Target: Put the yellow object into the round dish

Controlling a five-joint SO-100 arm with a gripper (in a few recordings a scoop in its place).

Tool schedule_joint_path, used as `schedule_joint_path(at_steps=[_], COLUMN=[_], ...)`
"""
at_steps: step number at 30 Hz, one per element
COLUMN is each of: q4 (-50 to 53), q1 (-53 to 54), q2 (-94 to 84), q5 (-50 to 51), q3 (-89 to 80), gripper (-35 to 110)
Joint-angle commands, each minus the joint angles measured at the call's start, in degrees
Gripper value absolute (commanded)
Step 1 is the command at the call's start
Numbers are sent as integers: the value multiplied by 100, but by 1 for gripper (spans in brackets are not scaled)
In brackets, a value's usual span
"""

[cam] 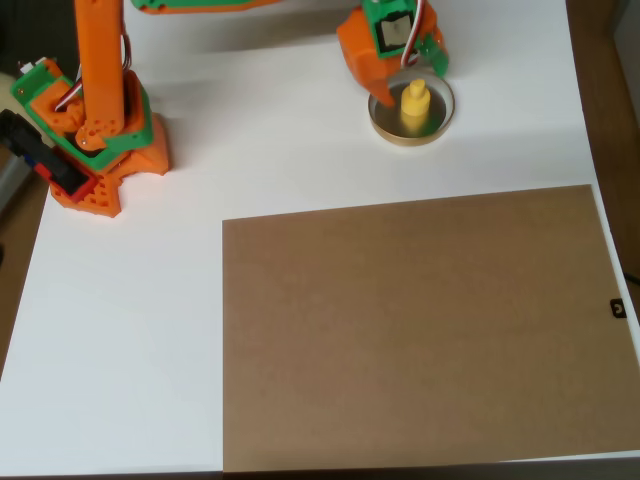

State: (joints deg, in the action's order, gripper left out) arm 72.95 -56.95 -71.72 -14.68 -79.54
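1. In the overhead view you will find the yellow object (415,105) standing upright inside the round dish (444,112), knob uppermost, its base on the dark bottom of the dish.
2. The dish sits on the white desk (130,330) near the top edge of the picture, right of centre.
3. Your end effector (392,92) is directly at the upper left of the dish. Its orange finger (385,95) reaches over the dish rim and ends just beside the yellow object, on that object's left.
4. Whether the finger touches the object cannot be told from this angle, nor whether the jaws stand parted or closed; the green and orange wrist housing (395,35) covers them from above.
5. The arm's orange and green base (95,130) stands at the upper left of the desk, well apart from the dish.
6. A large brown sheet (420,330) lies flat on the desk, covering the lower right portion. Its top edge is below the dish and clear of it.
7. Nothing lies between the dish and the brown sheet except bare white surface.
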Motion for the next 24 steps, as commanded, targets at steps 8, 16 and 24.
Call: schedule_joint_path(at_steps=[8, 16, 24], q4=[352, 53, -325], q1=[1740, 3287, 4711], q2=[-2487, -3981, -4359], q5=[-281, -193, 264], q3=[-422, -1564, -2004], gripper=[24, 25, 28])
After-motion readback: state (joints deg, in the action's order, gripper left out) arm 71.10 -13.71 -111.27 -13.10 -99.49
